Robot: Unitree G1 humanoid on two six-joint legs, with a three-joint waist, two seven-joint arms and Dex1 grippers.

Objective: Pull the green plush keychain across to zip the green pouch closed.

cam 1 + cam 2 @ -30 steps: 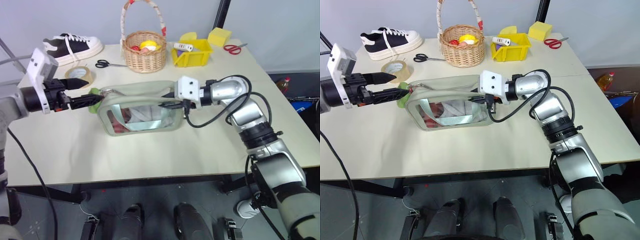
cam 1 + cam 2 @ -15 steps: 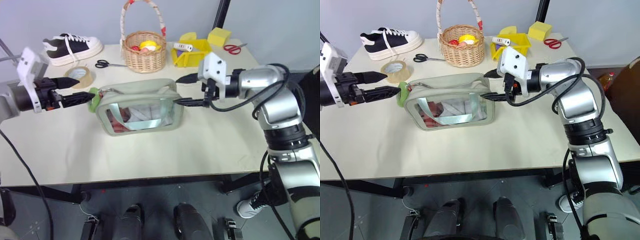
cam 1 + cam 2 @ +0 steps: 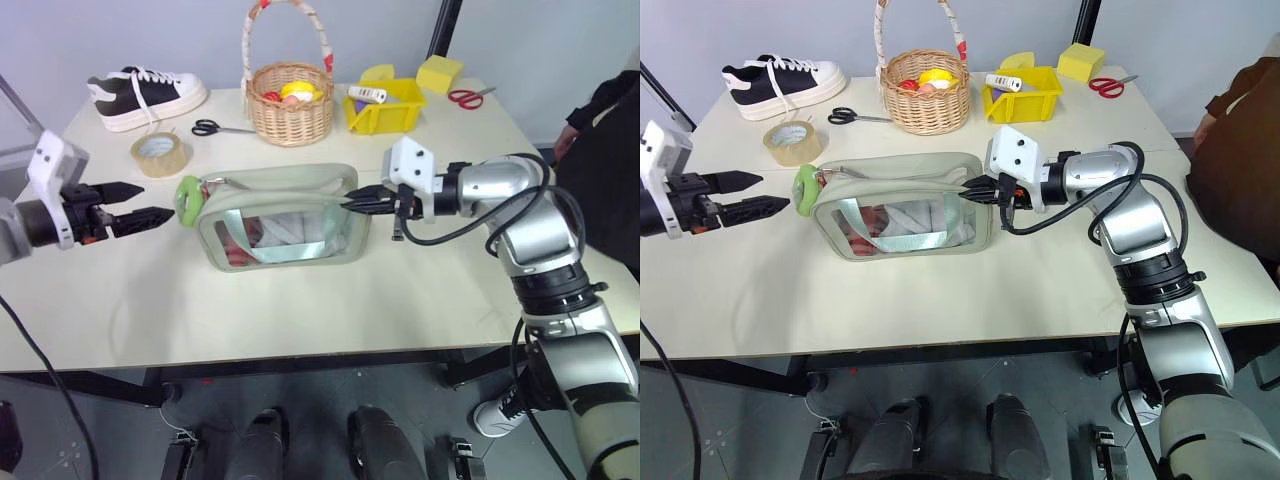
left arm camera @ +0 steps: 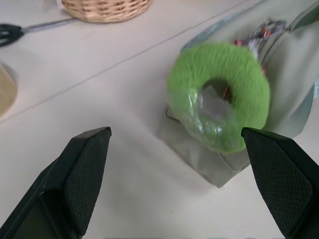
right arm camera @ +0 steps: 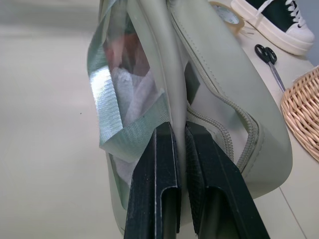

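My right gripper [image 3: 352, 203], right of centre in the head view, has its two black fingers [image 5: 159, 184] pressed together on the right end edge of the green pouch [image 3: 280, 215], pinching the fabric between them. My left gripper [image 3: 150, 203], at the left edge of the frame, hangs with its fingers spread wide, tips apart from the green plush keychain [image 3: 187, 198] and holding nothing. That fuzzy ring sits at the pouch's left end, touching it. The pouch lies mid-frame on the table [image 3: 300, 300]. Beyond it, toward the top, I see a tape roll [image 3: 158, 153], black scissors [image 3: 215, 128], a wicker basket [image 3: 291, 112], a yellow bin [image 3: 385, 108] and a sneaker [image 3: 145, 95].
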